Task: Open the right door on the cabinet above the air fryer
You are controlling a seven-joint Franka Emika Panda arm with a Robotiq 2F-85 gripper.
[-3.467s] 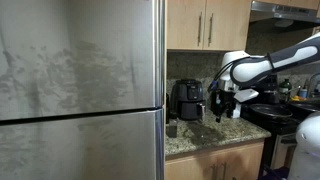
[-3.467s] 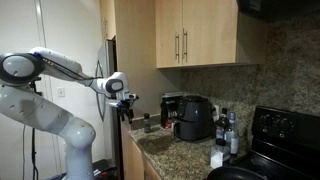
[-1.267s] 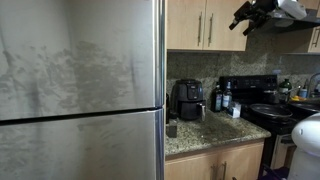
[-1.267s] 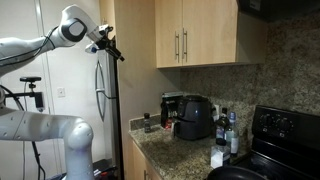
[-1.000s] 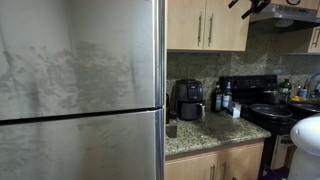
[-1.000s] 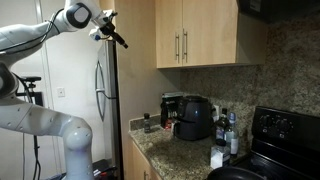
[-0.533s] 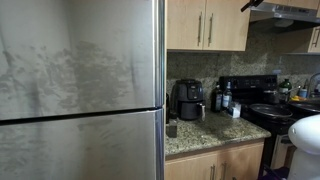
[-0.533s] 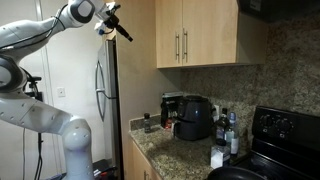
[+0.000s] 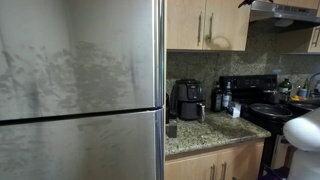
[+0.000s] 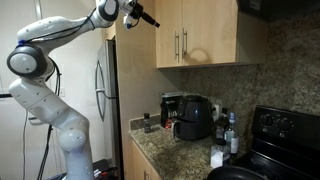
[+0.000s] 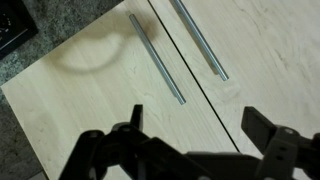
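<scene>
Hand (image 10: 152, 20) wide open, holding nothing, and we're hovering up beside the cabinet (image 10: 196, 32); right door (image 10: 212, 30) is sitting shut, handle (image 10: 186, 45) ungrabbed, so the pulling's all left.

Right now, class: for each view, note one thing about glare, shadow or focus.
Wrist view: the gripper is dark and out of focus, the cabinet handles are sharp, and a curved shadow lies on the cabinet door. Exterior view: smeared glare covers the refrigerator door.
</scene>
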